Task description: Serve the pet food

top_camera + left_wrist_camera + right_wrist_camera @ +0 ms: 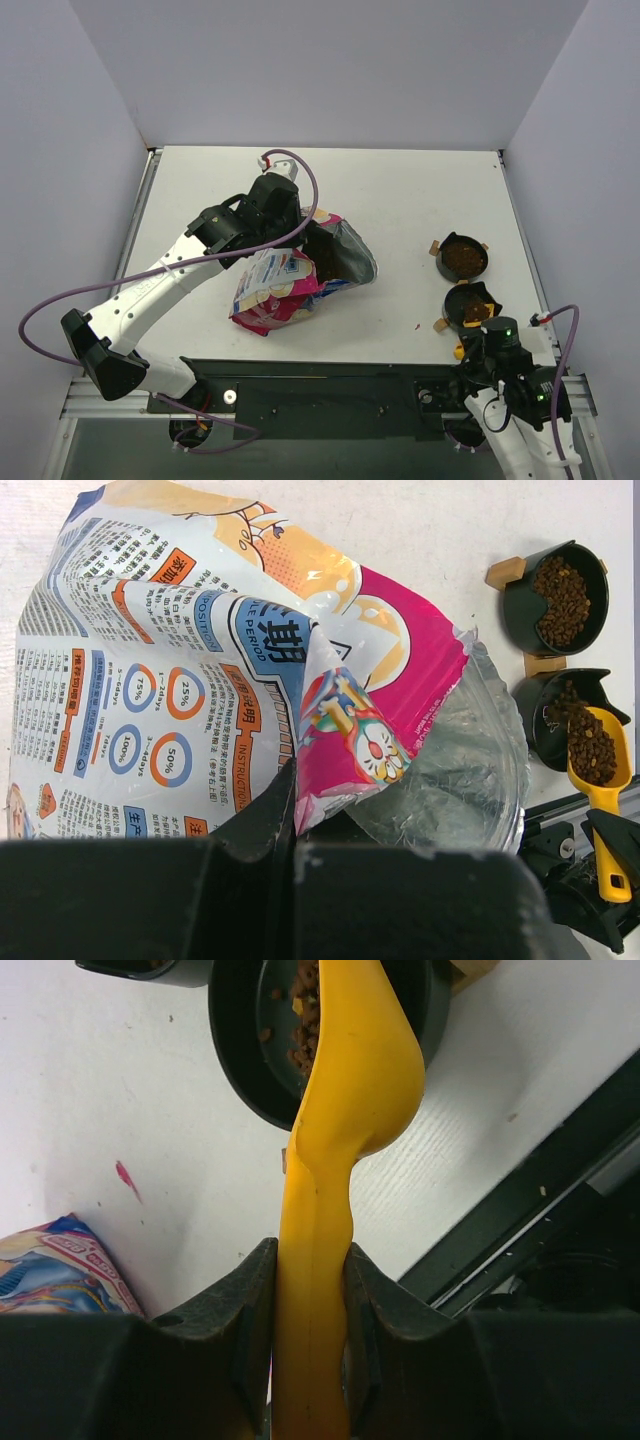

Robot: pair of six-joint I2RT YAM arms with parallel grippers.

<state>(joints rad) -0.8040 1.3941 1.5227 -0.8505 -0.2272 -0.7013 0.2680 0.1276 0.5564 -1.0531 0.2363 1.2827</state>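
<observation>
Kibble (590, 748) in scoop (345, 1110) over bowl (240, 1060), right gripper (308, 1260) pinching scoop, left gripper (295, 815) clamping bag (200, 660)

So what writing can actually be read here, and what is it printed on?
"PERIOD": blue banner on the bag.
"INSTRUCTION": orange banner, same bag.
"SOON": rings on the bag.
"期": large character by the blue banner.
Fine print on the bag: too small to read.
Scoop and bowls: no text.
</observation>
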